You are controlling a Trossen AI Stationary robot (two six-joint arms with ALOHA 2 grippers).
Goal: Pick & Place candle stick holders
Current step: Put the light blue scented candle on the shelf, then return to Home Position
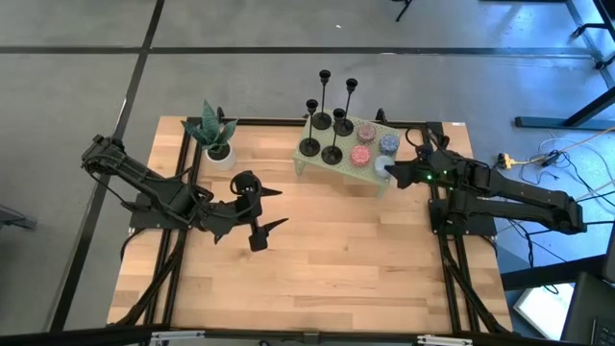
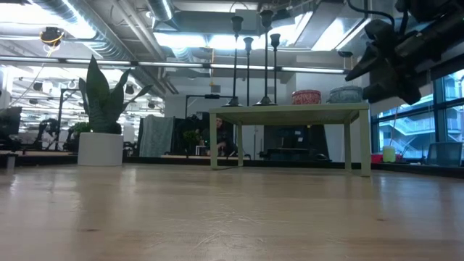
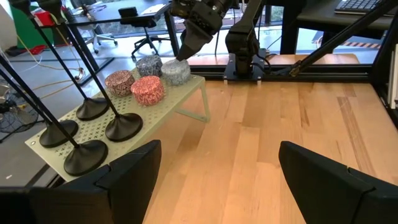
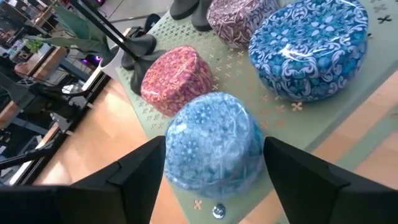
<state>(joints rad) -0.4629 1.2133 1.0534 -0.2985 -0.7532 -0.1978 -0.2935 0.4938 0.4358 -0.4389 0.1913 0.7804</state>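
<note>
Four black candle stick holders point(image 1: 327, 135) stand on their round bases on the left half of a pale green perforated stand point(image 1: 312, 165). They also show in the left wrist view point(image 3: 93, 130) and the low view point(image 2: 250, 65). My left gripper point(image 1: 274, 209) is open and empty over the table's middle, near side of the stand point(image 3: 168, 106). My right gripper point(image 1: 387, 171) is open at the stand's near right corner. In the right wrist view its fingers point(image 4: 143, 171) stand on either side of a pale blue round tin point(image 4: 211, 124). My right gripper comes at the pale blue tin from above, slanting from the table's right, one finger on each side of its round wall point(image 4: 174, 155). I cannot tell whether the fingers touch it. The tin sits upright on the stand.
Three more round tins stand on the stand's right half: pink point(image 4: 174, 78), dark blue patterned point(image 4: 311, 46) and maroon point(image 4: 239, 18). A potted plant in a white pot point(image 1: 216, 135) stands at the far left. Bare wood point(image 1: 336, 259) fills the table's near half.
</note>
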